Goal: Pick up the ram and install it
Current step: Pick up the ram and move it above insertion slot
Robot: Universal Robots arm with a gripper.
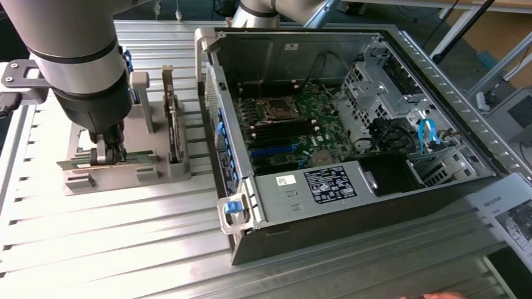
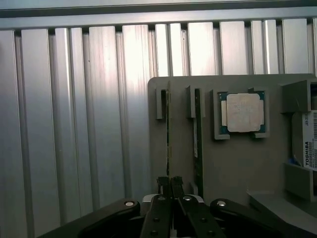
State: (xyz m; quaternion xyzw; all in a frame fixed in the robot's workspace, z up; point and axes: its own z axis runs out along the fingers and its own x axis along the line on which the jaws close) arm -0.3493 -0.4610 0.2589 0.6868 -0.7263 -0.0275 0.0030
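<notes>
The ram (image 2: 168,129) is a thin green stick held on edge above a slot of the grey holder (image 2: 233,163). In the exterior view the ram (image 1: 137,159) hangs low over the holder's (image 1: 124,177) front, on the exterior view's left. My gripper (image 1: 108,156) points straight down onto it. In the wrist view the gripper (image 2: 170,182) has its two black fingers pressed on either side of the stick's middle. The ram is out of its slot. The open computer case (image 1: 332,187) lies to the exterior view's right, with the motherboard's black slots (image 1: 266,128) visible inside.
A second green stick (image 2: 197,144) stands in the neighbouring slot. A square silver processor (image 2: 242,113) and a labelled drive (image 2: 307,148) rest on the same holder. A dark card (image 1: 172,124) stands upright between gripper and case. A hand (image 1: 432,296) shows at the front edge.
</notes>
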